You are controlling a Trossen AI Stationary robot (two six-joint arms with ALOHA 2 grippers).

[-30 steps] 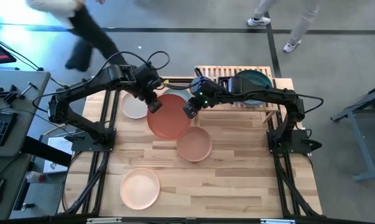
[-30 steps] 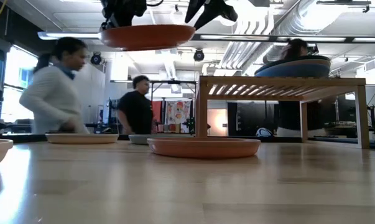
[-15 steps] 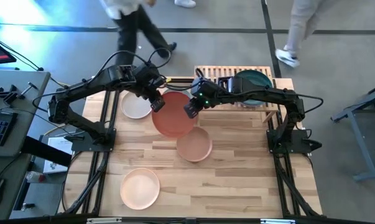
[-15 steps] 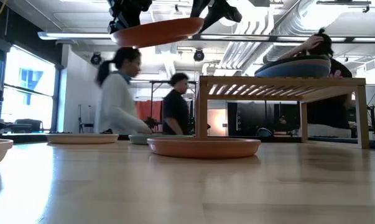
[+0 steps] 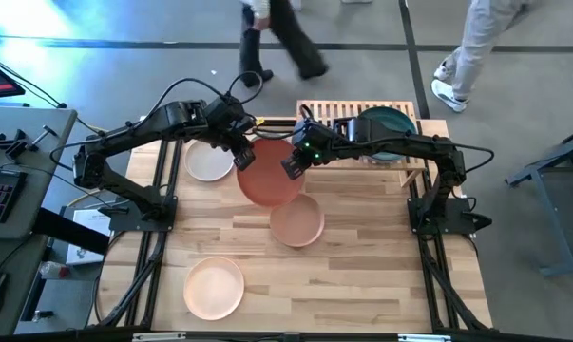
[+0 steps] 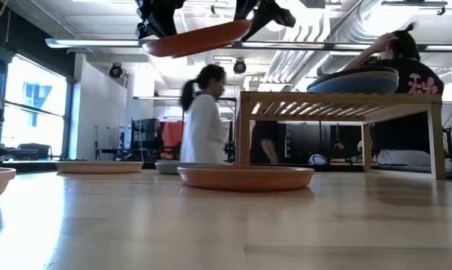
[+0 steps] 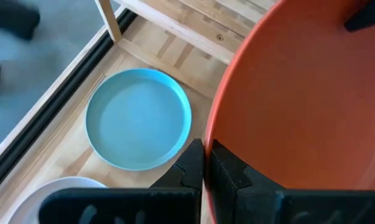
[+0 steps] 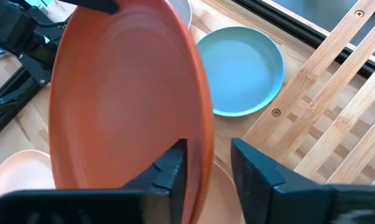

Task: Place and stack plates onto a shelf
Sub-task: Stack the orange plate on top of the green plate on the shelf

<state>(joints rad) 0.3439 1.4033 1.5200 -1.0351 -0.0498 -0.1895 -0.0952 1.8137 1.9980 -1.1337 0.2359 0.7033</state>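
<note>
Since a second ago, your orange-red plate has slid a little toward the shelf and tipped, so its right edge now rides higher in the low view.

Look at the shelf first. It stands at the far right of the table, and a dark plate stack already sits on its right half. The left half is bare slats, so that is likely where this plate is going.

Your orange-red plate hangs in the air between both arms, above a tan-pink plate lying flat on the table. Passing it hand to hand makes sense, because the shelf is on the right arm's side.

Your left gripper is clenched tight on the plate's rim. Your right gripper has its fingers on each side of the other rim, still apart, not yet pinching.
</note>
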